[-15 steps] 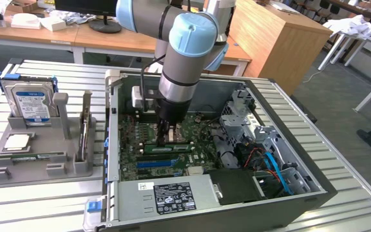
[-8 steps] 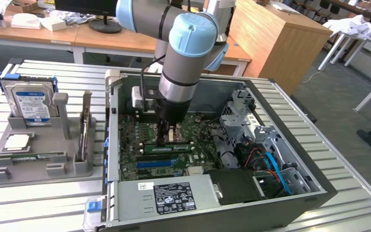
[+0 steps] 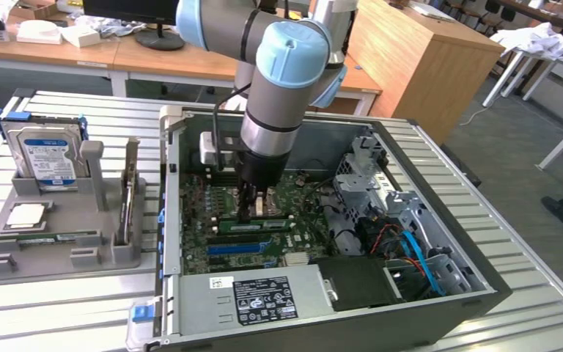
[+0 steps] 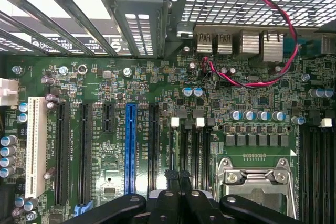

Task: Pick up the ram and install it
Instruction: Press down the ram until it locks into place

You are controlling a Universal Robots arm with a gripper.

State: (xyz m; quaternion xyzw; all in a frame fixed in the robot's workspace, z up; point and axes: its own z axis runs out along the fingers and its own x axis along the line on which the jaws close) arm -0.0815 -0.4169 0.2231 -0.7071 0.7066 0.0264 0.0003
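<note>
— Where is the ram [image 3: 254, 226]?

— Inside the open computer case [image 3: 477, 293], lying flat-edged along the green motherboard [image 3: 292, 246], right under the arm's tip. A blue slot strip [image 3: 234, 248] runs parallel just beside it, on the side nearer the power supply [image 3: 252, 297].

— And the gripper [image 3: 252, 213]?

— Down on the stick's top edge, fingers [image 4: 178, 182] pressed together with no gap. From the wrist they meet over the memory slots beside the metal processor frame [image 4: 257, 179]. Whether they pinch the ram or only press on it, I cannot tell.

— What lies around the case?

— On the exterior view's left, a grey holder tray [image 3: 56, 249] with a hard drive [image 3: 45, 155] standing upright in it and a second green stick [image 3: 42, 238] lying flat.
</note>
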